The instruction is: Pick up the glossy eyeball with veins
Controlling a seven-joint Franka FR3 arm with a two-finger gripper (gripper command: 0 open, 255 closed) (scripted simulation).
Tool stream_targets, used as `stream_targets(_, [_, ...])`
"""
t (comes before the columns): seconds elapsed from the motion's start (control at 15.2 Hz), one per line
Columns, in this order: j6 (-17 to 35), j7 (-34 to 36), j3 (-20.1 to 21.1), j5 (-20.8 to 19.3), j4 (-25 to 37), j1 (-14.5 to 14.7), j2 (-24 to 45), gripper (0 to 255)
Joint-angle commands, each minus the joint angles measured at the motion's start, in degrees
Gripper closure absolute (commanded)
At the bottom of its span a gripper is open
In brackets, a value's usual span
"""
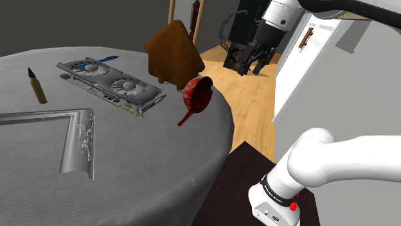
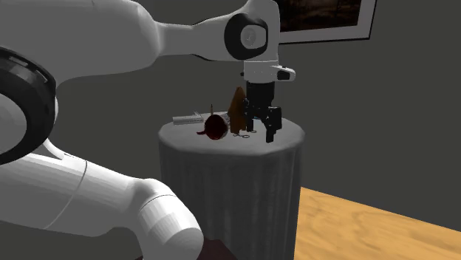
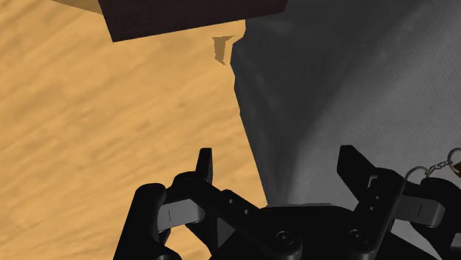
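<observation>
Hovered with end effector (image 1: pixel 250 59) open and empty, upper right in the shoulder view, over the rim of the desk (image 1: pixel 215 128) near the dark-red eyeball (image 1: pixel 198 93), likely lining up a grasp.

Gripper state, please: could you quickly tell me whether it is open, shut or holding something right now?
Gripper: open, holding nothing.

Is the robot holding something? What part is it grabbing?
Nothing is held. The black gripper is open, nothing between its fingers, hovering by the grey round table's edge.
</observation>
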Motion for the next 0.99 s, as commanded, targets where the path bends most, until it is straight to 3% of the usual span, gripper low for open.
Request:
stream_targets(0.0, [0.00, 0.00, 0.00, 0.00, 0.00, 0.00, 0.00, 0])
stream_targets(0.46, [-1.63, 16.05, 14.35, 2.62, 2.02, 0.12, -1.46, 0])
stream_targets(0.92, [-3.54, 32.25, 29.47, 3.92, 9.14, -1.90, 3.29, 0])
